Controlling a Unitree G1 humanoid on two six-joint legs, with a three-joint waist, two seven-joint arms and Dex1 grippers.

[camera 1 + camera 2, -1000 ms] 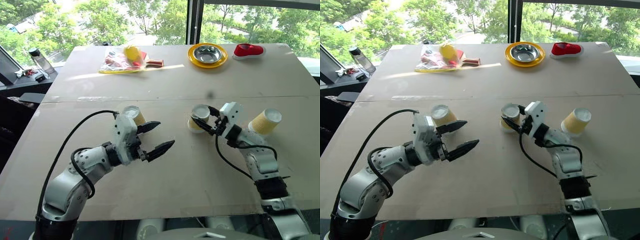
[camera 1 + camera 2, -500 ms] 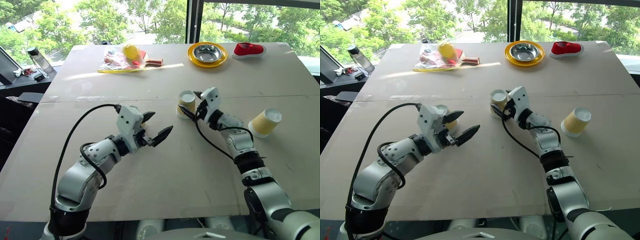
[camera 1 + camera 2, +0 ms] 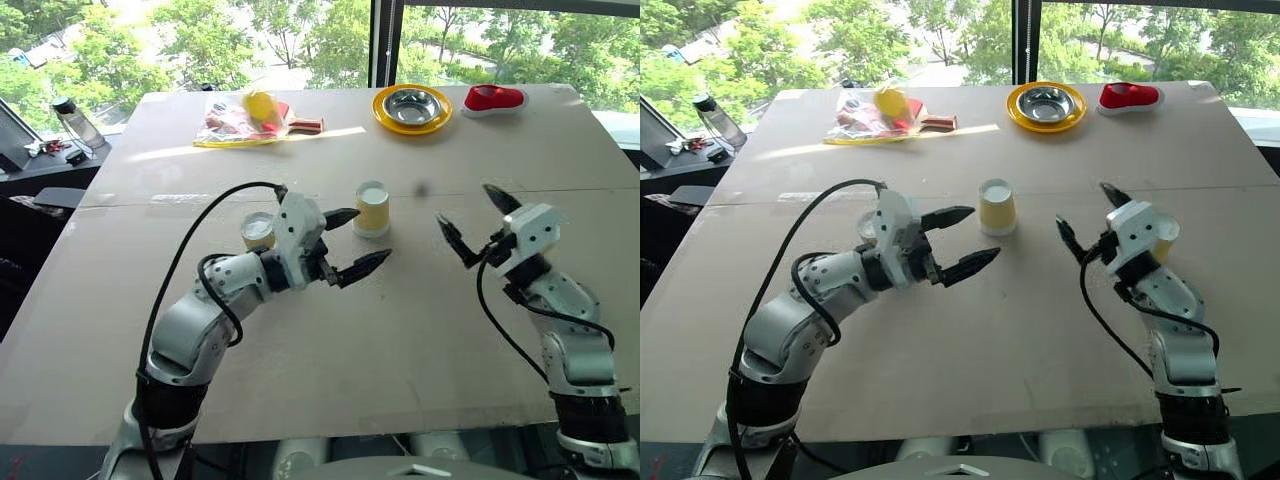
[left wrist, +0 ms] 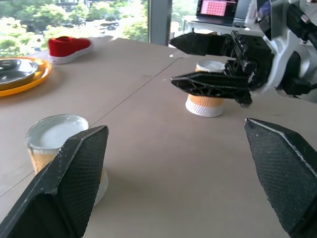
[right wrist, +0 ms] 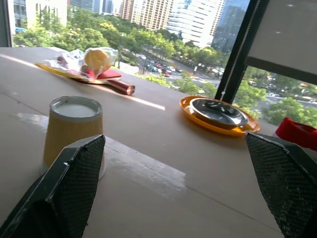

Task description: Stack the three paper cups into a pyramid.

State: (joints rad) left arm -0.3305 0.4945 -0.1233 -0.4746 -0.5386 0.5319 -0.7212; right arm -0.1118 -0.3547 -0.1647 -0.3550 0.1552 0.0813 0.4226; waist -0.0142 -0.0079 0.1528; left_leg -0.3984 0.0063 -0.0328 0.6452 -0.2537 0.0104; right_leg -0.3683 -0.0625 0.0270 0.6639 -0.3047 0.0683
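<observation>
Three paper cups are on my table, and I place everything against the middle cup, which stands upside down near the table's centre. From the head camera, a second cup stands just behind my left gripper, to the left of the middle cup. My left gripper sits just in front of the middle cup, fingers spread wide, holding nothing. My right gripper hangs well to the right of it, also spread wide and empty. In the other eye, the third cup peeks out behind the right gripper's white housing. Beyond the middle cup, at the far edge, sit a yellow plate with a steel bowl, a red shoe and a plastic bag.

From the left wrist, the middle cup is beside one finger, and the third cup stands behind the right gripper.

From the right wrist, the middle cup stands apart from my fingers.
</observation>
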